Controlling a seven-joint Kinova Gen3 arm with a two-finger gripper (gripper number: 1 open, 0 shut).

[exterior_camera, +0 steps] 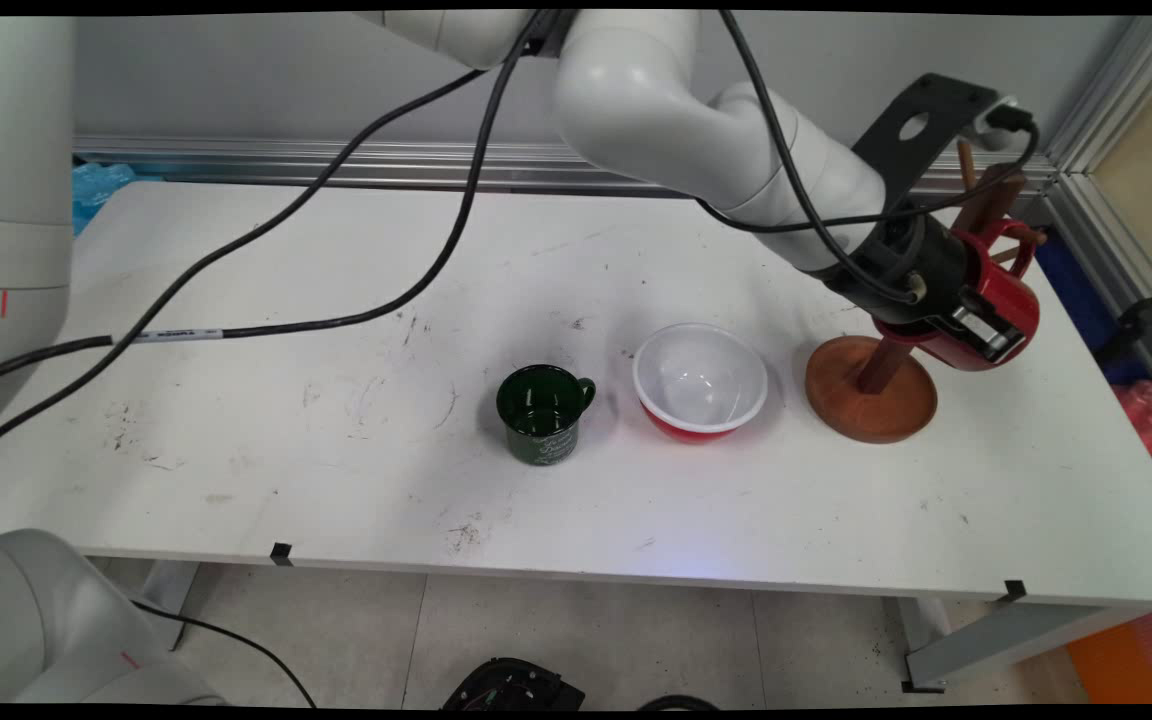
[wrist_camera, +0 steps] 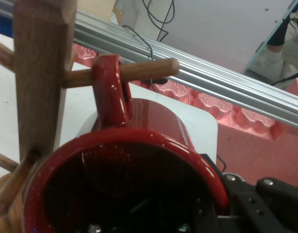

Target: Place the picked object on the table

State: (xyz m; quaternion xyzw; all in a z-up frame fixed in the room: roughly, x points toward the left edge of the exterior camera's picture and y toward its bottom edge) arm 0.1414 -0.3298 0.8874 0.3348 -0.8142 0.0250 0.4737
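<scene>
My gripper hangs at the table's right end, shut on the wall of a red mug that lies tilted on its side. In the hand view the mug's handle is looped over a horizontal peg of the wooden mug tree. The tree's upright post stands just left of the mug's rim. One finger lies outside the rim; the other is down in the mug's dark inside.
A red bowl with a white inside sits left of the tree's round base. A dark green mug stands left of the bowl. Black cables hang over the table's left half. An aluminium rail runs along the back edge.
</scene>
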